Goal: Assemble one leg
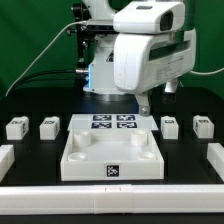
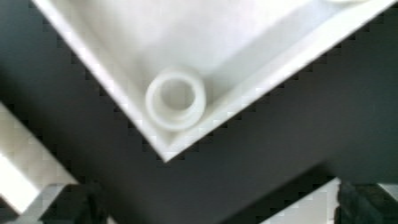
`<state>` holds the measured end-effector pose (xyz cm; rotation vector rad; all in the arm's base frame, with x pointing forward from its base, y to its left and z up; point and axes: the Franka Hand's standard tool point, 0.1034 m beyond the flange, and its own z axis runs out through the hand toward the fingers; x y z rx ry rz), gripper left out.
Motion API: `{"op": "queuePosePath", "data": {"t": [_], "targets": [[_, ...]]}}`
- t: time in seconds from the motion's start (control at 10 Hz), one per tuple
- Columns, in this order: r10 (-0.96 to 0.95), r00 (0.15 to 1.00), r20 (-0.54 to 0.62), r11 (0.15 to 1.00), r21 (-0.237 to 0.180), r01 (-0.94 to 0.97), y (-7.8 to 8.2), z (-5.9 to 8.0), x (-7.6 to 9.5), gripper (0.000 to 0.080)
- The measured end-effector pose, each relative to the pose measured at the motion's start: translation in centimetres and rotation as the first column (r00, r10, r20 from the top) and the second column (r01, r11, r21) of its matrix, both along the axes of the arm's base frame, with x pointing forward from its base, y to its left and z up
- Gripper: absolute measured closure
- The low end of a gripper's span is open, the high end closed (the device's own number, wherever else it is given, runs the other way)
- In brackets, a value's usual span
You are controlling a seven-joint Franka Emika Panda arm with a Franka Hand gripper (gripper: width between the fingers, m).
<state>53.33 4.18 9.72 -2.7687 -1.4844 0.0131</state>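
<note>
Gripper [image 1: 143, 102], exterior view right of centre, hangs over tray [image 1: 85, 170] corner socket [image 2: 175, 95]; I read fingers [image 2: 59, 205] spread wide, gripping nothing; legs [image 1: 170, 126] lie apart at both sides.

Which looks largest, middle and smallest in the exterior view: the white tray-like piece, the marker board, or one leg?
1. white tray-like piece
2. marker board
3. leg; all four legs look alike.
The tray is nearest the camera, but clearly largest.
</note>
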Motion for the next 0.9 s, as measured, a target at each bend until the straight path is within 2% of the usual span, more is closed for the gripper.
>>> {"op": "queuePosePath", "data": {"t": [0.1, 0.3, 0.4, 0.6, 0.9], "targets": [[0.049, 0.999, -0.002, 0.999, 0.001, -0.049, -0.5, -0.5, -1.2, 0.015], [0.196, 0.98, -0.03, 0.981, 0.006, -0.196, -2.5, -1.7, -4.4, 0.015], [0.24, 0.97, -0.043, 0.971, 0.011, -0.239, -3.2, -2.0, -5.4, 0.015], [0.268, 0.962, -0.054, 0.963, 0.015, -0.268, -3.7, -2.2, -6.2, 0.015], [0.267, 0.962, -0.056, 0.964, 0.016, -0.266, -3.7, -2.3, -6.2, 0.015]]}}
